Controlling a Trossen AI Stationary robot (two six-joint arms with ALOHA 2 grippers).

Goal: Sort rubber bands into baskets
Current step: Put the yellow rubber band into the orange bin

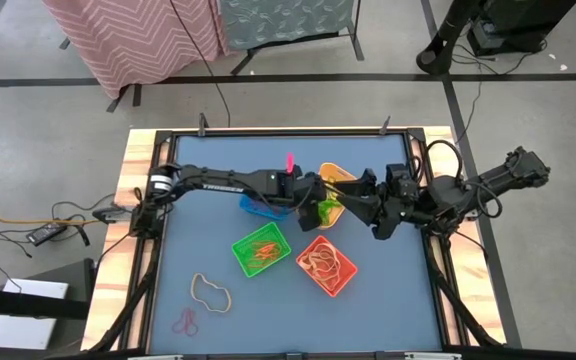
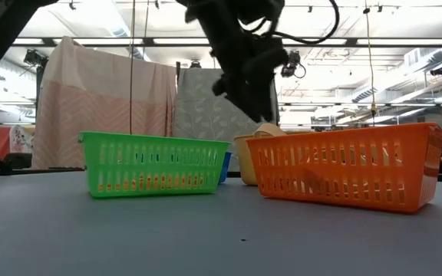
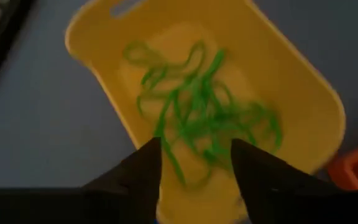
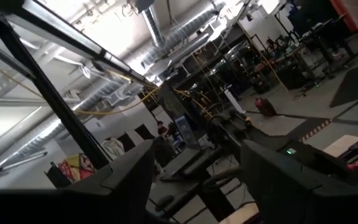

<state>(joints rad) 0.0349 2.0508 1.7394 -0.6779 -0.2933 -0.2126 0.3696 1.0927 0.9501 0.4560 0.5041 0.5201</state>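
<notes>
The yellow basket stands mid-table and holds a tangle of green rubber bands. My left gripper hangs open just above it, pointing down into it, and nothing is held between its fingertips. The blue basket stands beside the left arm. The green basket and the orange basket stand nearer and hold orange and pale beige bands. My right gripper is raised and open, with nothing between its fingers.
Two loose bands lie on the mat at the near left, a pale loop and a red one. The two arms meet close together over the yellow basket. In the low view the green basket and orange basket stand in front.
</notes>
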